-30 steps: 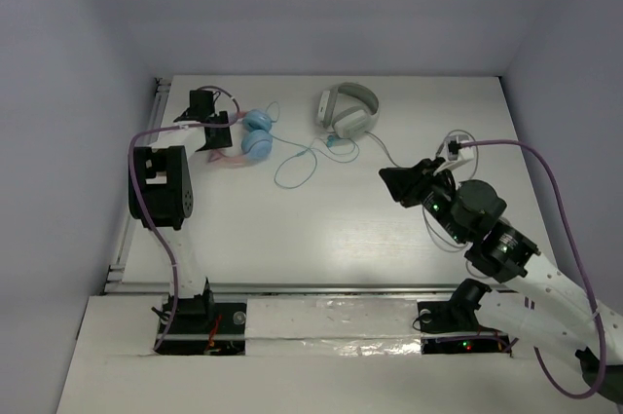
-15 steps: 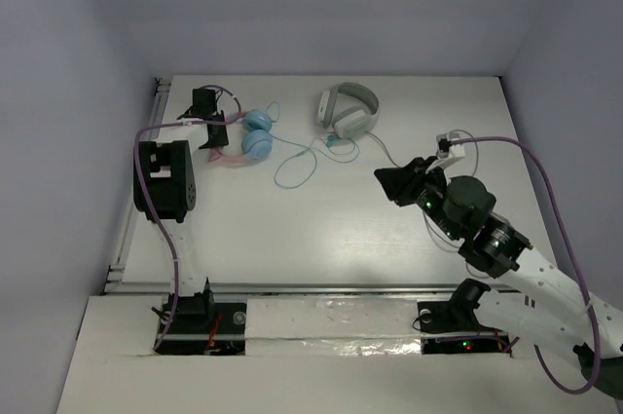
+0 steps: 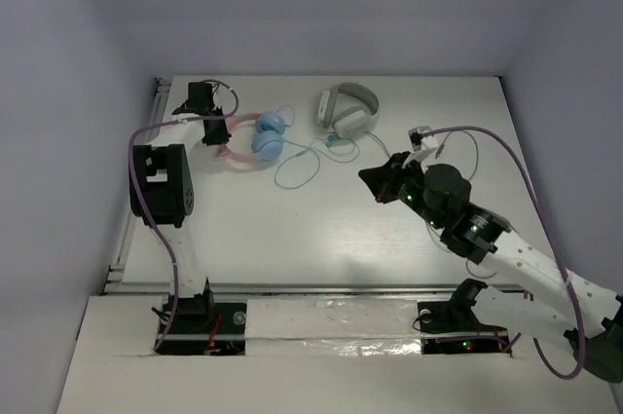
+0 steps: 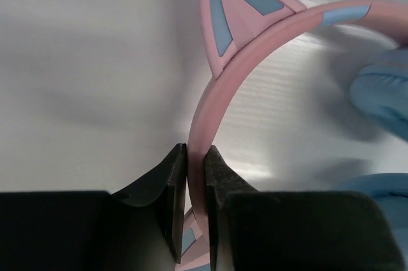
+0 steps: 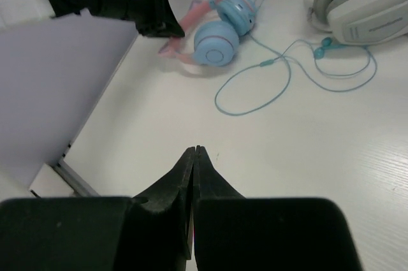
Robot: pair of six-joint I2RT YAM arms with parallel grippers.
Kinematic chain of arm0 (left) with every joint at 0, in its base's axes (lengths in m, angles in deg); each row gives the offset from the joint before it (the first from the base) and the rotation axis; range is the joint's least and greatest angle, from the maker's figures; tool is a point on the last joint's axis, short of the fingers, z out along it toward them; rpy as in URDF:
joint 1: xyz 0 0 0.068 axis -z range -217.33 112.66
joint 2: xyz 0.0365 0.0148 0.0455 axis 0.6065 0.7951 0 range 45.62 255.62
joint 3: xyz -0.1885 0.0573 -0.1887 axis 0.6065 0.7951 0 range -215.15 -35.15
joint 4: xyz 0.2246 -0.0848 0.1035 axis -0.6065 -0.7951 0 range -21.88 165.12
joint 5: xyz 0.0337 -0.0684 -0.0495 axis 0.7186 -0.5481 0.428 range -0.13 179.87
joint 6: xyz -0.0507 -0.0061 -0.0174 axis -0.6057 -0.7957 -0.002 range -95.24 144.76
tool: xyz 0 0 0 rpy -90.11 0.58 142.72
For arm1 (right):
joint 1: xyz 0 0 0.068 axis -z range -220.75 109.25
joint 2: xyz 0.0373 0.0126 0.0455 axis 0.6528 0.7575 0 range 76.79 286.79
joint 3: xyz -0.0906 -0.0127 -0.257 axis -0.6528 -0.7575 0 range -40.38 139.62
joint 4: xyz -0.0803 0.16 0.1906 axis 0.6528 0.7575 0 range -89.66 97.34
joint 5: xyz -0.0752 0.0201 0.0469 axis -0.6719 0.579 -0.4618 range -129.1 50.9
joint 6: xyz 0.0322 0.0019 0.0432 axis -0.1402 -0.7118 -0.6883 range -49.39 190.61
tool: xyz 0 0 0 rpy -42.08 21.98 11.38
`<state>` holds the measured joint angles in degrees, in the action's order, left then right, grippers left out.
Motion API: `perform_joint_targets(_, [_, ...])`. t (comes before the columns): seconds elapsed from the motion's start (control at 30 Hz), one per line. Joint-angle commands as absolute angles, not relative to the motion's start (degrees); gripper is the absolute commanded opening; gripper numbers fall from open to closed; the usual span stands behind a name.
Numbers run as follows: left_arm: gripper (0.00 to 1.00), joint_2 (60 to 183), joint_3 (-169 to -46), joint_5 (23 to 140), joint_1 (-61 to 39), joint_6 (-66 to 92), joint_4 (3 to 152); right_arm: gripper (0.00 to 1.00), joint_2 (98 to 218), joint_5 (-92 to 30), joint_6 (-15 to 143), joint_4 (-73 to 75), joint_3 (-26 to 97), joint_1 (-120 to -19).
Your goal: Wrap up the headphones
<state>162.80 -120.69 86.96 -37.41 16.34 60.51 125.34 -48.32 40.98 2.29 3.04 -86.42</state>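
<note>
The headphones (image 3: 261,136) lie on the surface (image 3: 321,229) just to the left of the white headphones (image 3: 347,110), which sit toward the far edge. Their two light-blue ear cups (image 3: 267,146) lie side by side on the side nearer the white headphones. The pink headband (image 4: 255,48) arcs away from them to the left. The left hand (image 4: 196,156) is pinching that headband, its two dark fingers (image 4: 167,185) closed on the thin band from either side, below a pink and blue cat ear (image 4: 233,9). The thin light-blue cable (image 5: 255,89) runs from the ear cups in a loose loop across the surface and ends just in front of the white headphones. The right hand (image 5: 193,152) is nearer and to the right of the white headphones, well apart from them. It is pressed together with nothing in it and points toward the blue ear cups.
</note>
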Motion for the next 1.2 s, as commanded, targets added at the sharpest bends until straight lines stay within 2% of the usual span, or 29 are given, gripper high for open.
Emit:
perform_joint_targets(0.0, [0.0,149.1,-119.9,77.7,-36.5,11.2,56.5,0.0,129.4,-41.9,44.1,-1.9,7.5,-86.5])
perform_joint_targets(0.2, [0.0,132.2,-113.7,67.9,-32.7,8.3,57.3,0.0,137.5,-40.2,49.1,-3.4,12.3,-85.8])
perform_joint_targets(0.23, [0.0,128.9,-113.4,66.5,-32.0,8.2,57.4,0.03,138.2,-39.5,49.9,-3.2,13.0,-85.1])
perform_joint_targets(0.27, [0.0,127.4,-112.6,66.0,-31.5,8.0,57.8,0.18,139.4,-37.7,50.0,-3.1,13.5,-84.4])
perform_joint_targets(0.33, [0.0,123.7,-112.2,63.2,-31.4,6.7,58.3,0.42,139.5,-33.4,50.5,-4.2,13.6,-82.2])
perform_joint_targets(0.37, [0.0,122.8,-112.8,62.5,-31.4,6.7,57.6,0.58,139.0,-31.8,50.7,-5.0,13.3,-80.1])
perform_joint_targets(0.47, [0.0,119.5,-112.5,57.5,-31.4,5.2,58.5,0.77,138.8,-26.2,53.8,-7.1,13.1,-78.0])
perform_joint_targets(0.5, [0.0,118.8,-112.3,56.1,-31.4,4.6,58.9,0.8,140.0,-25.4,54.6,-6.8,13.7,-78.0])
perform_joint_targets(0.57, [0.0,117.0,-111.5,52.7,-31.4,2.3,60.9,0.84,141.5,-23.6,57.2,-6.1,15.0,-78.0])
perform_joint_targets(0.83, [0.0,113.6,-112.9,48.0,-31.4,-2.4,63.0,0.85,148.1,-19.2,57.6,-12.0,15.9,-78.0])
perform_joint_targets(1.03, [0.0,109.5,-112.5,45.8,-30.9,-5.0,64.5,0.83,151.9,-21.2,58.4,-16.0,14.8,-77.0])
perform_joint_targets(1.17, [0.0,108.8,-113.3,44.9,-30.9,-6.1,64.4,0.77,153.9,-18.6,57.4,-19.0,14.6,-77.0])
